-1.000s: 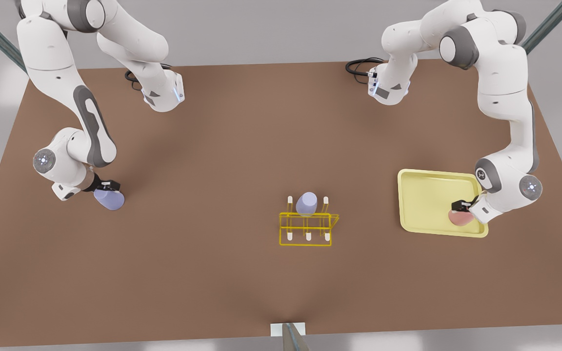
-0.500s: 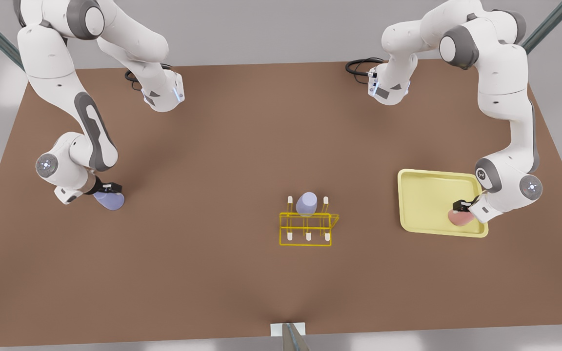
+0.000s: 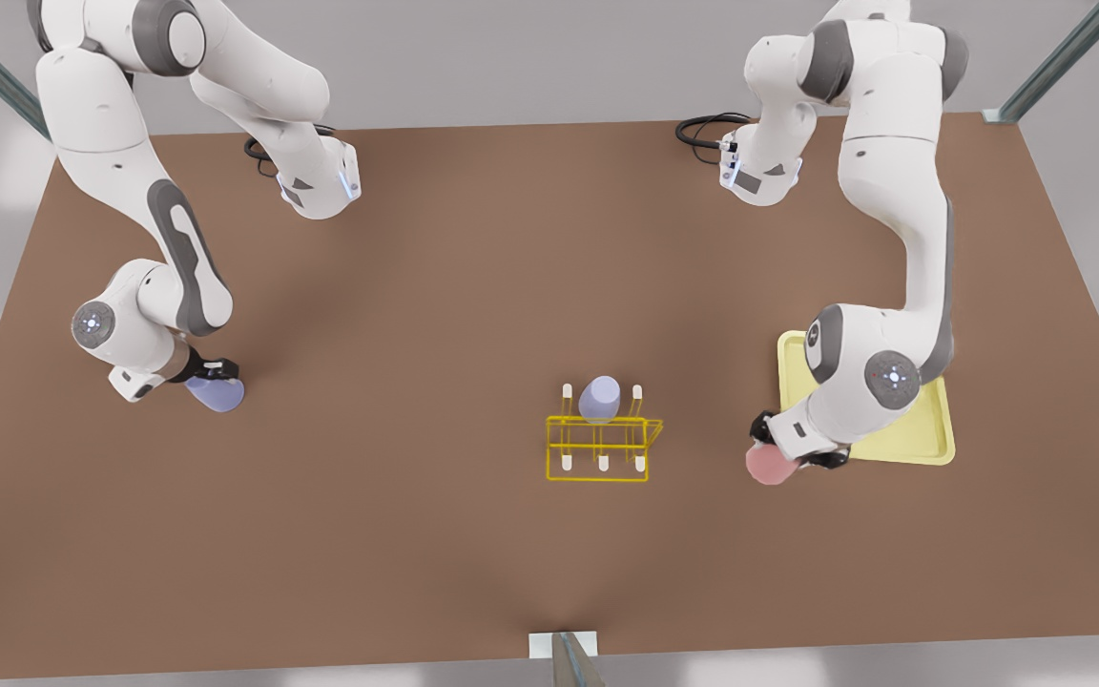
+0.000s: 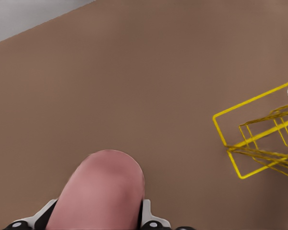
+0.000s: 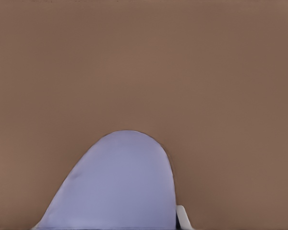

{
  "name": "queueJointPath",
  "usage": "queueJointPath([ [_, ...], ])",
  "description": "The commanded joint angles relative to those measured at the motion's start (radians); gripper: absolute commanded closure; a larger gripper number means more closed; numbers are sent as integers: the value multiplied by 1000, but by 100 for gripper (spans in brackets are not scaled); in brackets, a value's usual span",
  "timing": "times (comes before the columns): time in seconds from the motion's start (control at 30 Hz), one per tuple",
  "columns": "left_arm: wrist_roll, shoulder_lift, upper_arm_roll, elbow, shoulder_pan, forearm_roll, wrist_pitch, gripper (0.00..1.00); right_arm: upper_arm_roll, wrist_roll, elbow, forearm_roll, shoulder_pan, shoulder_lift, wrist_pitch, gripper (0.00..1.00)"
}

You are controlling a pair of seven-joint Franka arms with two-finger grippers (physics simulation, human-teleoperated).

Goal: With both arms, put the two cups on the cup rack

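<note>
Grippers hide behind cups — fingers partly seen.

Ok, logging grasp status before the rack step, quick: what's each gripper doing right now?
Left gripper: shut on the pink cup, between the yellow tray and the cup rack.
Right gripper: shut on the lavender cup.
</note>
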Motion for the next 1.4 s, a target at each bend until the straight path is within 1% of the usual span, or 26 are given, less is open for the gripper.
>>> queueJointPath([
  [0.0, -864, 50, -42, 108, -22, 0, -146, 15, 2, -1, 14, -6, 3, -4, -23, 30],
  [0.03, -945, 91, -65, 181, -33, 7, -153, 15, 4, -1, 30, -6, 5, -9, -49, 31],
  [0.1, -1052, 162, -66, 317, -88, 6, -156, 15, 20, -1, 67, -5, 5, -26, -93, 31],
  [0.17, -1154, 205, -63, 398, -146, 7, -156, 15, 103, -3, 153, 0, 5, -38, -158, 30],
  [0.23, -1178, 207, -66, 405, -168, 3, -279, 15, 237, 0, 251, -1, 5, -23, -190, 30],
  [0.3, -1180, 207, -76, 405, -168, 1, -316, 15, 326, 0, 362, -1, 34, 19, -222, 30],
  [0.33, -1180, 214, -76, 405, -166, 1, -311, 15, 338, 6, 432, 0, 105, 53, -222, 30],
  [0.37, -1180, 216, -76, 403, -166, 1, -311, 14, 338, 9, 486, 12, 158, 80, -222, 30],
  [0.4, -1180, 222, -76, 403, -166, 1, -311, 0, 338, 11, 556, 14, 215, 108, -222, 30],
  [0.47, -1180, 222, -74, 405, -165, 0, -310, 0, 338, 12, 644, 49, 290, 152, -207, 30],
  [0.57, -1178, 216, -74, 406, -160, 0, -316, 0, 338, 71, 828, 49, 421, 261, -205, 30],
  [0.6, -1175, 200, -69, 408, -157, 3, -362, 0, 338, 78, 874, 51, 456, 298, -204, 30],
  [0.63, -1122, 176, -62, 427, -137, 7, -481, 0, 338, 81, 925, 51, 485, 333, -201, 30],
  [0.67, -968, 87, -65, 447, -56, 7, -665, 0, 338, 101, 957, 49, 516, 358, -190, 30],
  [0.7, -734, 6, -66, 447, 44, 39, -781, 0, 338, 107, 1006, 49, 540, 395, -184, 30],
  [0.73, -532, -23, -65, 447, 93, 153, -859, 0, 338, 107, 1057, 49, 559, 436, -184, 30],
  [0.77, -398, -24, -63, 447, 104, 203, -870, 0, 338, 107, 1084, 49, 569, 458, -184, 30],
  [0.8, -367, -97, -66, 443, 125, 207, -900, 0, 338, 109, 1100, 51, 585, 473, -173, 29],
  [0.83, -241, -259, -65, 189, 133, 230, -780, 0, 338, 109, 1106, 51, 600, 485, -161, 29],
  [0.87, -203, -384, -69, -16, 145, 236, -601, 0, 338, 109, 1106, 52, 614, 493, -155, 29],
  [0.93, -223, -315, -68, 46, 140, 243, -696, 0, 338, 109, 1106, 63, 635, 501, -146, 29],
  [0.97, -229, -316, -76, 47, 131, 236, -712, 0, 338, 107, 1106, 65, 643, 510, -132, 29],
  [1.0, -227, -321, -76, 50, 134, 233, -767, 0, 338, 107, 1106, 66, 649, 514, -126, 29],
  [1.27, -224, -307, -80, 49, 151, 124, -749, 0, 338, 106, 1100, 71, 663, 523, -127, 29],
  [1.33, -226, -306, -80, 49, 148, 124, -748, 0, 336, 106, 1101, 69, 666, 533, -127, 28],
  [1.37, -226, -306, -80, 49, 147, 124, -748, 0, 336, 106, 1101, 69, 666, 536, -127, 25],
])
